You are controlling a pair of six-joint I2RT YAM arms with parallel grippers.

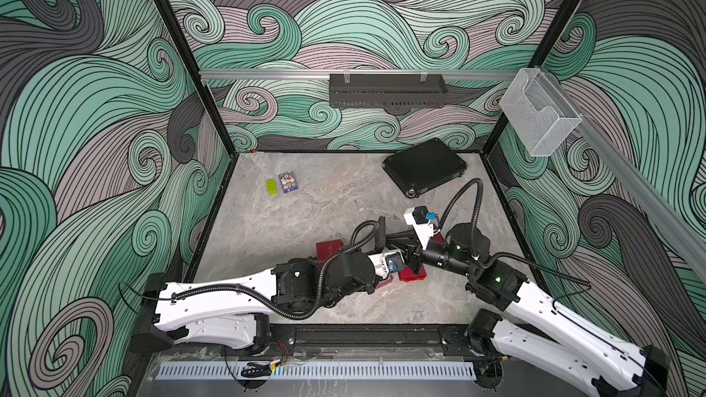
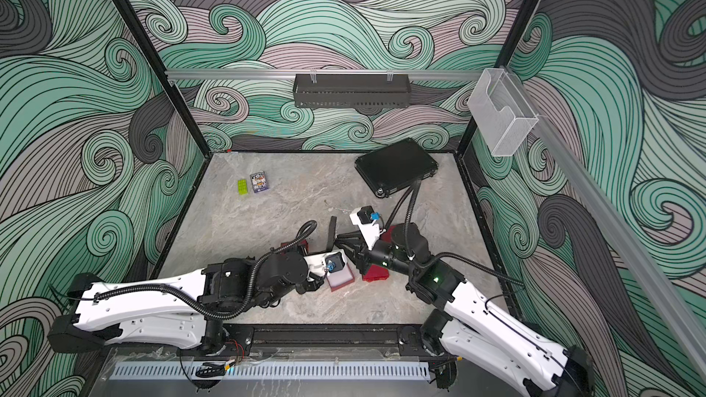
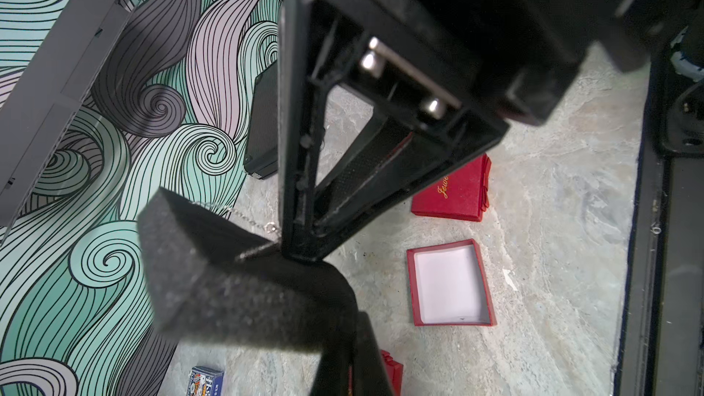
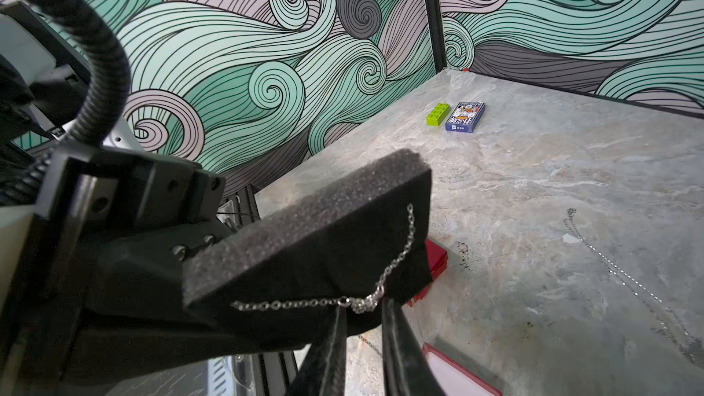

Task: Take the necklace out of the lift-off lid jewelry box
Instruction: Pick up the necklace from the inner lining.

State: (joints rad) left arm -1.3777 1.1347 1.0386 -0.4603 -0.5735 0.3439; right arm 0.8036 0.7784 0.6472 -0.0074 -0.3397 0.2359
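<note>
Left end effector [image 3: 344, 352] is clenching one edge of a black rectangular foam pad [image 4: 304, 222], holding it tilted in the air, clear of the grey marbled bench [image 4: 571, 154]. A thin silver chain necklace [image 4: 360, 304] is hanging across the pad's face. One strand is running down from the pad's upper corner and another is stretching along its lower edge, and the two are meeting in a small bunch of links. Right end effector [image 4: 364, 318] is hovering at that bunch, its two black fingers standing narrowly apart with the links right at their tips. Whether they are pinching the chain or only bracketing it, I cannot tell.

An open red cardboard jewelry box base [image 3: 447, 287] is lying on the bench, showing its bare white lining. The pad and necklace are sitting outside this base, raised near it. A red box lid with gold script lettering [image 3: 453, 194] is lying flat just beside the base, lettering up and not touching it. A second thin silver chain [image 4: 628, 283] is lying loose on the bench, apart from the base. Well away from the base, toward a far corner of the bench, a lime-green plastic building brick [image 4: 437, 114] and a blue pack of playing cards [image 4: 465, 116] are sitting side by side. A flat black rectangular case [image 1: 424, 169] is resting well beyond the base, by the back wall.
</note>
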